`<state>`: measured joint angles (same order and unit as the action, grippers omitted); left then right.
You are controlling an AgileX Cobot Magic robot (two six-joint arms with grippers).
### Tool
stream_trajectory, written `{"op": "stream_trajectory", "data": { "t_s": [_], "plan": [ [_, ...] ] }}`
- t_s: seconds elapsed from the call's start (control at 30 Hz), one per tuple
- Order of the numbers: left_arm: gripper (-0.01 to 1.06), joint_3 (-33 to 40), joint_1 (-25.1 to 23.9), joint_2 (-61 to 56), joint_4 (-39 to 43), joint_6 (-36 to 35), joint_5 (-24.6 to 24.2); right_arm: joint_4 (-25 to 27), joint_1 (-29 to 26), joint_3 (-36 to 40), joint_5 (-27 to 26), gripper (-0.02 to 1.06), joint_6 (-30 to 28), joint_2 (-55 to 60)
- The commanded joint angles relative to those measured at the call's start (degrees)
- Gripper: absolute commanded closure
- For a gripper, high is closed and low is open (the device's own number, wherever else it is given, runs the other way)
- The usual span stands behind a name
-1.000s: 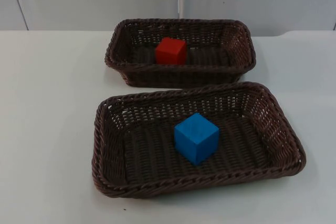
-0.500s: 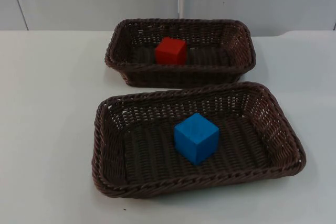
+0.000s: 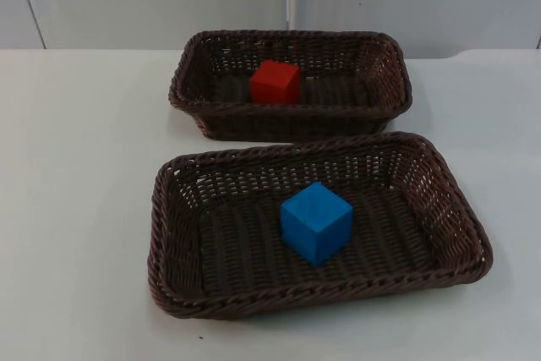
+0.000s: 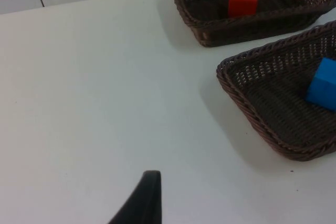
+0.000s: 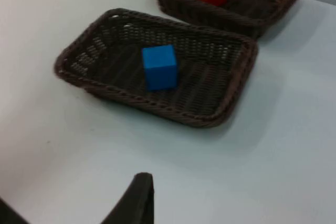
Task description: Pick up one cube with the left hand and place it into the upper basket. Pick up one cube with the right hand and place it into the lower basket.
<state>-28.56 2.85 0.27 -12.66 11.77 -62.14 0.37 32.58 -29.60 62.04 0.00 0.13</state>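
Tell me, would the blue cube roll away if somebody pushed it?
Probably not. The blue cube has flat faces and sits flat on the woven floor of the lower basket, so it would likely slide rather than roll. The raised rim around it would probably stop it. It looks solid and stiff, so it shouldn't squash.

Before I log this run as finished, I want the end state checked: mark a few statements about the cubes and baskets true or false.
1. The red cube lies inside the upper basket. True.
2. The blue cube sits on the bare table. False: it lies inside the lower basket.
3. The two baskets are stacked. False: they stand apart on the white table, one behind the other.
4. Each basket holds one cube. True.
5. A gripper holds the blue cube. False: nothing touches it.
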Motion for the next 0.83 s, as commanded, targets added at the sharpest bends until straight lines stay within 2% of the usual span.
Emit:
{"op": "stream_trajectory", "data": {
  "t_s": [0.0, 0.07, 0.43, 0.8],
  "plan": [
    [0.0, 0.2, -0.2, -0.3, 0.2, -0.2, 0.1, 0.0, -2.4, 0.1, -0.2, -0.01, -0.7, -0.1],
    [0.0, 0.2, -0.2, -0.3, 0.2, -0.2, 0.1, 0.0, -6.3, 0.1, -0.2, -0.01, -0.7, -0.1],
    [0.0, 0.2, -0.2, -0.3, 0.2, -0.2, 0.1, 0.0, -18.1, 0.1, -0.2, -0.01, -0.7, -0.1],
    [0.0, 0.2, -0.2, -0.3, 0.2, -0.2, 0.1, 0.0, -26.6, 0.1, -0.2, -0.01, -0.7, -0.1]
  ]
}}
